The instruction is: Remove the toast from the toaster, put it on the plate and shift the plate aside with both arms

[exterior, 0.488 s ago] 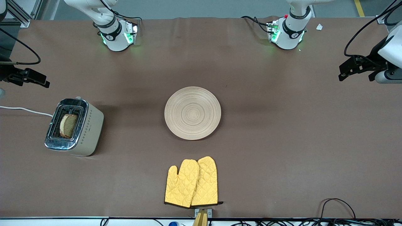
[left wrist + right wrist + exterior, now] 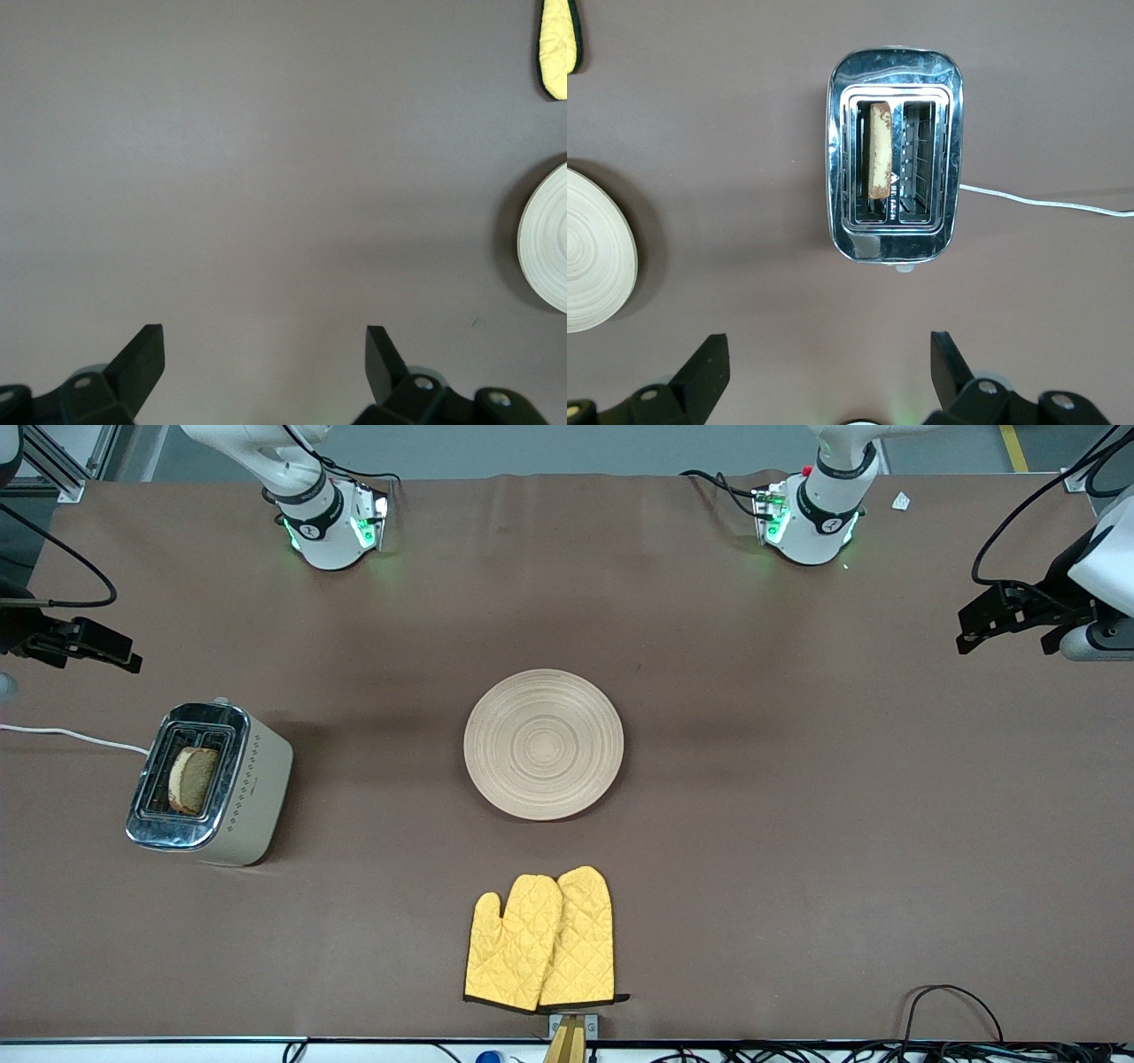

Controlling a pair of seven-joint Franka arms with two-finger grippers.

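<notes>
Front view shows yellow oven mitts (image 2: 540, 941) nearest the camera, then the plate (image 2: 543, 744) mid-table, bare. Toward the right arm's end the toast (image 2: 192, 779) stands in a slot of the toaster (image 2: 209, 784) — almost under the right gripper (image 2: 828, 372), whose fingers are spread wide. The left gripper (image 2: 266, 367) hangs over bare table well away from the plate — fingers likewise apart.
</notes>
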